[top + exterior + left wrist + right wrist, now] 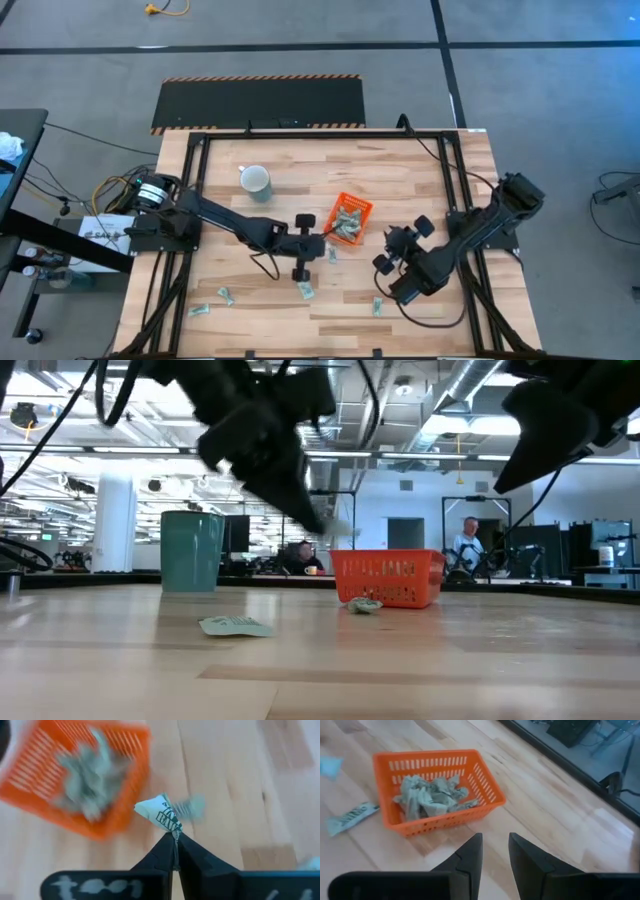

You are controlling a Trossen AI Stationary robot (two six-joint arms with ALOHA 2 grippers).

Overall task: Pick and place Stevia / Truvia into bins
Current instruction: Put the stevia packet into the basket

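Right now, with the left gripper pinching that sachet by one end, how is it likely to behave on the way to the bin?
The Stevia sachet is probably floppy: it looks crumpled and bends above the shut left gripper. It seems very light, held by one thin edge. Such a small pinch might let it twist or slip before reaching the orange bin.

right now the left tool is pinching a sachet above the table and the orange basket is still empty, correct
Not quite. The left tool is shut on a sachet above the table, but the orange basket is not empty: the right wrist view shows a heap of pale green sachets already lying in it.
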